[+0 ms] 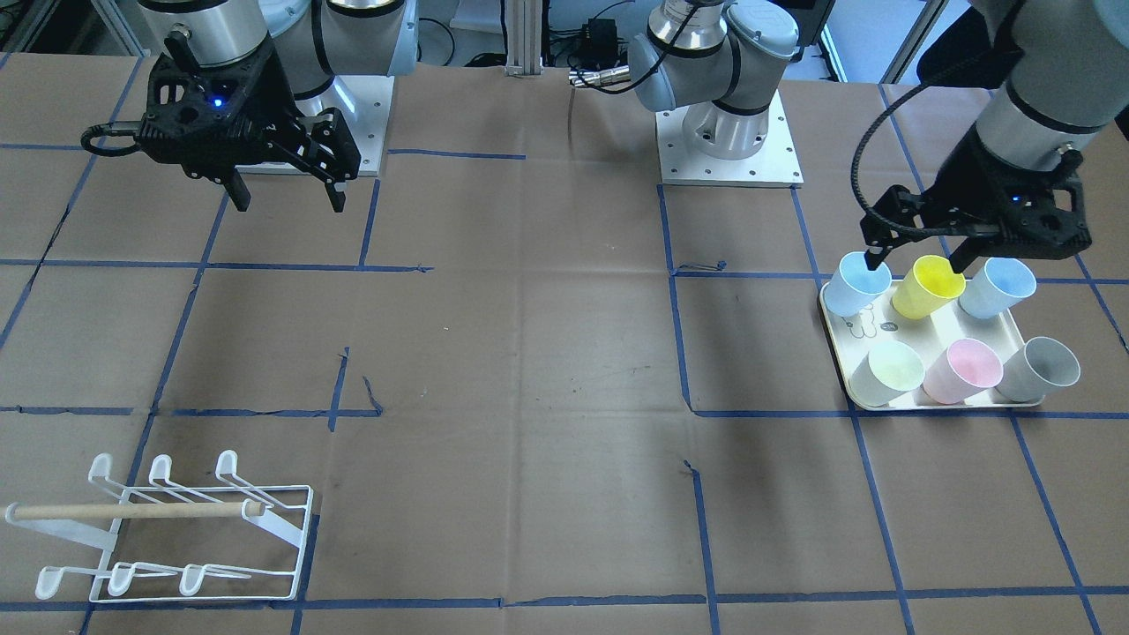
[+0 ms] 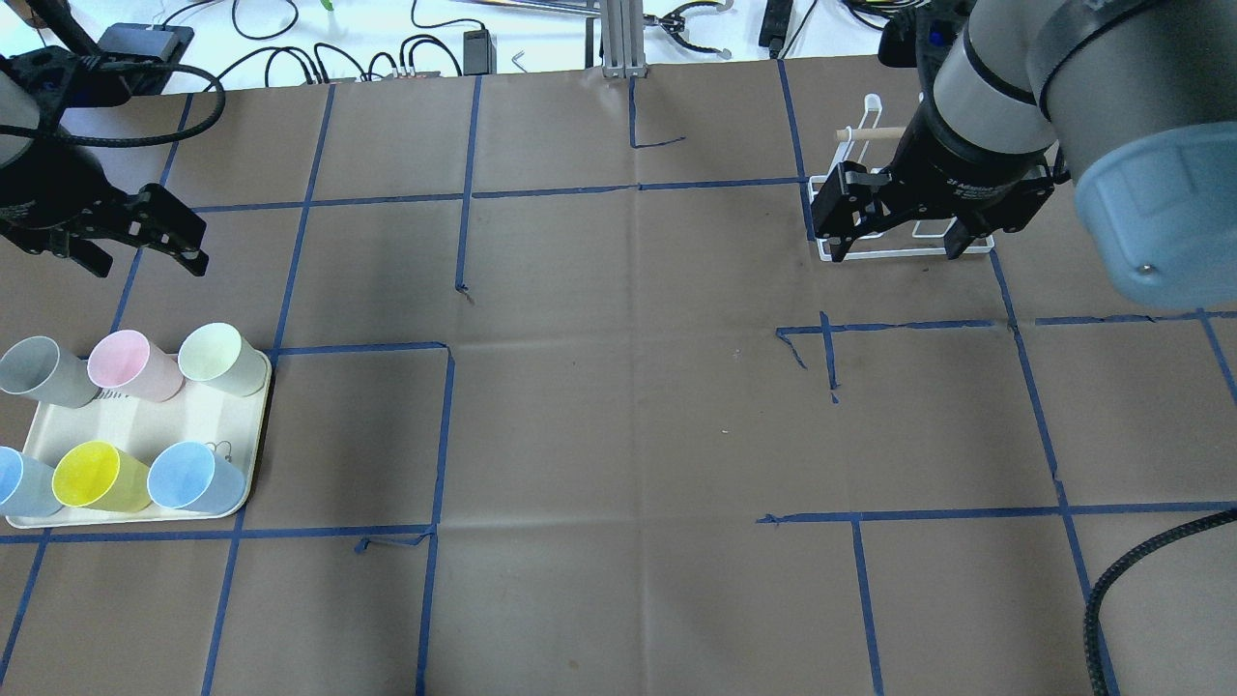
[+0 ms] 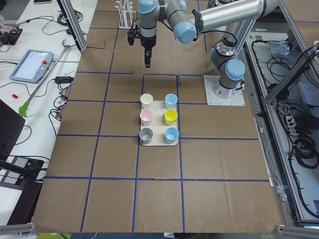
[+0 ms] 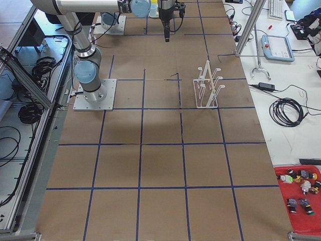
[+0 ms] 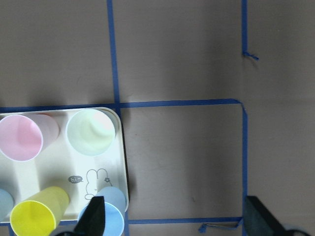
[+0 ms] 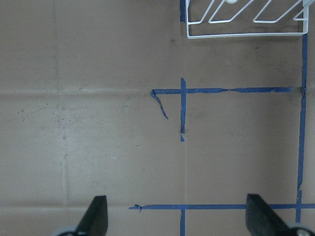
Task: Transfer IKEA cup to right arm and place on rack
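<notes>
Several IKEA cups stand on a cream tray [image 1: 869, 322] with a rabbit drawing: two blue [image 1: 857, 284], one yellow [image 1: 926, 287], one pale green [image 1: 891, 370], one pink [image 1: 961, 370] and one grey [image 1: 1039, 369]. My left gripper [image 1: 917, 256] is open and empty, high over bare table beside the tray. In the left wrist view one of its fingers [image 5: 93, 219] overlaps a blue cup [image 5: 110, 223]. My right gripper [image 1: 287, 198] is open and empty, high over bare table. The white wire rack [image 1: 176, 529] with its wooden dowel stands empty at the far corner on the right arm's side.
Brown paper with a blue tape grid [image 2: 628, 387] covers the table. The rack's base [image 6: 246, 27] shows at the top of the right wrist view. Cables and a metal post [image 2: 618, 39] lie along the far edge. Both arm bases [image 1: 728, 145] stand on the robot's side.
</notes>
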You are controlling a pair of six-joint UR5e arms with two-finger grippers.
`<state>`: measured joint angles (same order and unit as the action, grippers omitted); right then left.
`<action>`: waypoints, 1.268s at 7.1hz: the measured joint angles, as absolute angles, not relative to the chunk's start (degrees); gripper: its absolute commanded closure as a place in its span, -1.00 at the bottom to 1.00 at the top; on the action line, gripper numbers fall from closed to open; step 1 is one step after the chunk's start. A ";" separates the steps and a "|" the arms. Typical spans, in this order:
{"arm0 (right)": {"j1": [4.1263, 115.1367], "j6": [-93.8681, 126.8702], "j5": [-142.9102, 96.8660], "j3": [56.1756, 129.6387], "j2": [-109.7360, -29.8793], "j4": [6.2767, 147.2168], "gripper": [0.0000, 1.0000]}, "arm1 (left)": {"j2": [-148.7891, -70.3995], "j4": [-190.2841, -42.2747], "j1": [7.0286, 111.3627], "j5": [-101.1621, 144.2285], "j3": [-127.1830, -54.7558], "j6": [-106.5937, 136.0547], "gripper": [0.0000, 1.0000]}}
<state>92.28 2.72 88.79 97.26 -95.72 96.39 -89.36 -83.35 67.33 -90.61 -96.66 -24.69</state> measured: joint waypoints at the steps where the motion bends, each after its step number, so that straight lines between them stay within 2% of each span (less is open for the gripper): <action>1: 92.28 2.72 88.81 97.28 -95.72 96.41 -1.00 | -90.08 -82.67 65.74 -90.54 -96.87 -26.51 -0.98; 3: 92.33 2.76 88.72 97.28 -95.82 96.41 -1.00 | -93.23 -77.21 64.82 -90.29 -98.91 -27.48 -0.98; 7: 92.30 2.79 88.58 97.34 -95.77 96.42 -1.00 | -98.59 -59.89 64.69 -90.01 -109.32 -27.53 -0.98; 9: 92.31 2.79 88.52 97.43 -95.79 96.42 -1.00 | -100.12 -57.30 64.69 -90.08 -112.74 -27.59 -0.98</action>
